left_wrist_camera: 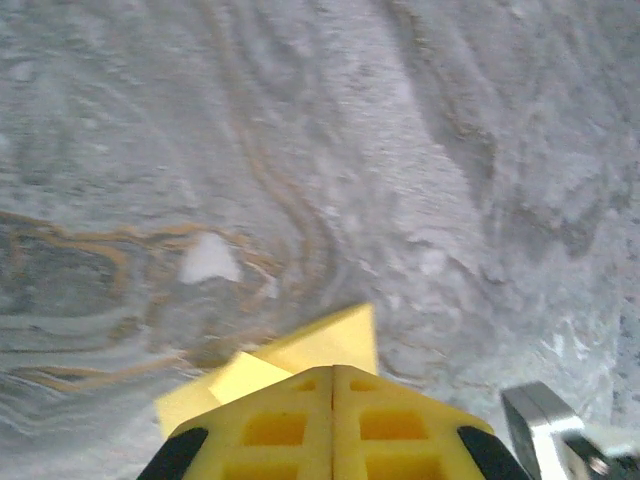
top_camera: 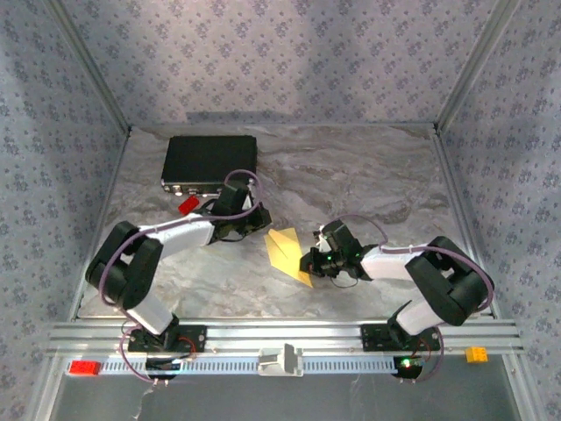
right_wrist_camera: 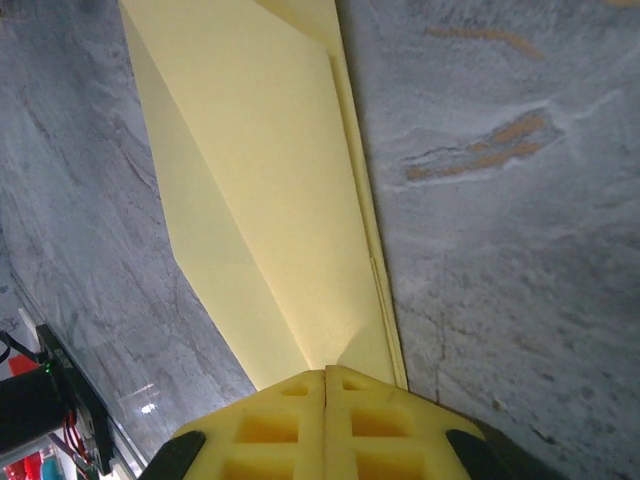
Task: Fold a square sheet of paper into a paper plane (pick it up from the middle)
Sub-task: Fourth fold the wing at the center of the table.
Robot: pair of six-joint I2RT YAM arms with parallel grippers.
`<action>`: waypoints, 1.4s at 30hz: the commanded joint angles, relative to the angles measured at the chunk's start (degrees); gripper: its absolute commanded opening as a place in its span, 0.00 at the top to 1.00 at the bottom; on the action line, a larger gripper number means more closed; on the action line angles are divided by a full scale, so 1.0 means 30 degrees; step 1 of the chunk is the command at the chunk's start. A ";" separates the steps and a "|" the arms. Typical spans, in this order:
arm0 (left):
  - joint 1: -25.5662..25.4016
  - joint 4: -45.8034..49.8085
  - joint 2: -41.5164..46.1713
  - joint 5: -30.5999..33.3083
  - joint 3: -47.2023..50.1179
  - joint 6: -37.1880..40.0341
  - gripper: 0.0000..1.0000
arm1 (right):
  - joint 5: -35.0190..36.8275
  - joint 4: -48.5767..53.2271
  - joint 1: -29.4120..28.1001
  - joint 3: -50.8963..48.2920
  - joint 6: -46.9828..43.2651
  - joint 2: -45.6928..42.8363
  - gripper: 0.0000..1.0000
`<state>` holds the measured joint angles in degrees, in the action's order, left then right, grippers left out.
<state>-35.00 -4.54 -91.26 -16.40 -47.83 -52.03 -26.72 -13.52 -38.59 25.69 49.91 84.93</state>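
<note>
The pale-yellow sheet of paper (top_camera: 285, 250) lies on the marbled table between the two arms, folded into a long pointed shape with layered creases (right_wrist_camera: 270, 180). My left gripper (top_camera: 266, 221) is shut, and its tips (left_wrist_camera: 333, 372) are in the air just off the paper's far corner (left_wrist_camera: 320, 345). My right gripper (top_camera: 308, 261) is also shut, and its tips (right_wrist_camera: 327, 372) meet the paper's near end. I cannot tell whether the right gripper has paper between its fingers or only touches it.
A black rectangular case (top_camera: 210, 160) lies at the back left with a small red brick (top_camera: 187, 203) in front of it. On the near rail are a red brick (top_camera: 85, 367), a white clip (top_camera: 280, 360) and an orange block (top_camera: 477, 354). Patterned walls enclose the table.
</note>
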 commanded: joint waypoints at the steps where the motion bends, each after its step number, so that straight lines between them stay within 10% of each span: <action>1: -0.0765 0.0608 0.0800 0.0542 0.0641 0.0461 0.93 | 0.0295 0.1340 0.0059 0.0536 -0.0384 -0.0896 1.00; 24: -0.2274 0.4573 0.9040 0.2889 0.3938 0.0891 0.86 | 0.3576 0.9644 0.0059 0.0240 -0.1390 -0.9464 0.86; 42: -0.0856 0.3946 0.8690 -0.0327 0.3188 0.3344 0.83 | 0.4349 1.3651 0.0684 0.1705 -0.0399 -1.0741 0.78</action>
<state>-37.91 7.53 -64.25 -13.08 -35.62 -45.39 -15.70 24.75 -36.62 30.33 45.89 54.26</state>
